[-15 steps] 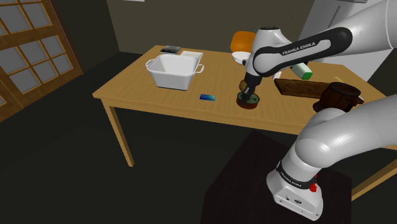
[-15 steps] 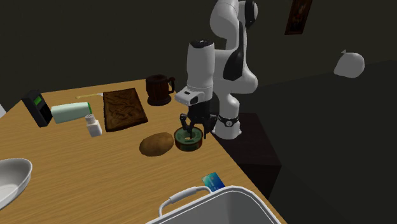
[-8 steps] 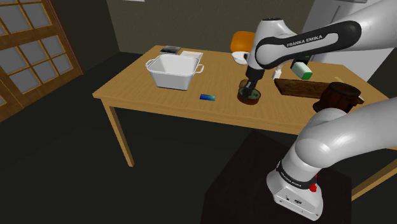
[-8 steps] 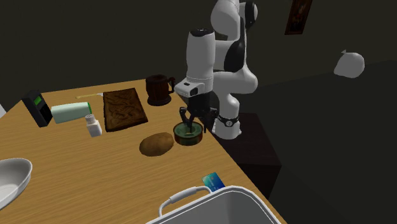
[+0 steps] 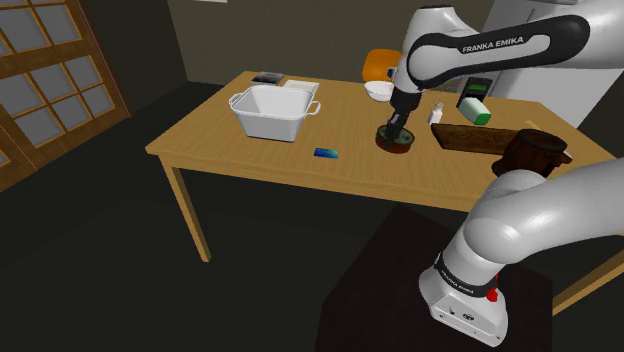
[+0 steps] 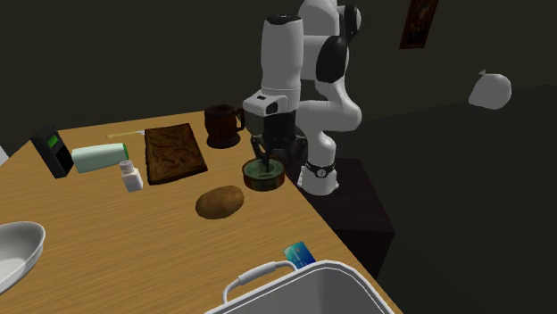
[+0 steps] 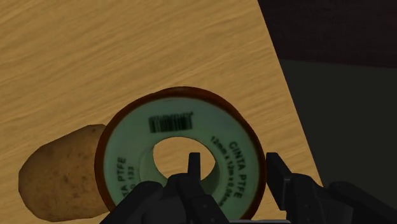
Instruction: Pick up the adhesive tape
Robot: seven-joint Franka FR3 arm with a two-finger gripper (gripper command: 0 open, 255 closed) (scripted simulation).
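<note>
1 tape, 1 gripper clasping it

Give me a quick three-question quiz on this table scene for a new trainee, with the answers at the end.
1. True or false: the gripper has both fingers outside the rim of the tape roll.
2. Which thing lies right beside the tape roll? A) potato B) white tub C) blue card
3. Fill in: the tape roll's printed face is pale ____.

Key: 1 false, as one finger is in the roll's hole and the other is outside its rim; 2 A; 3 green.
</note>
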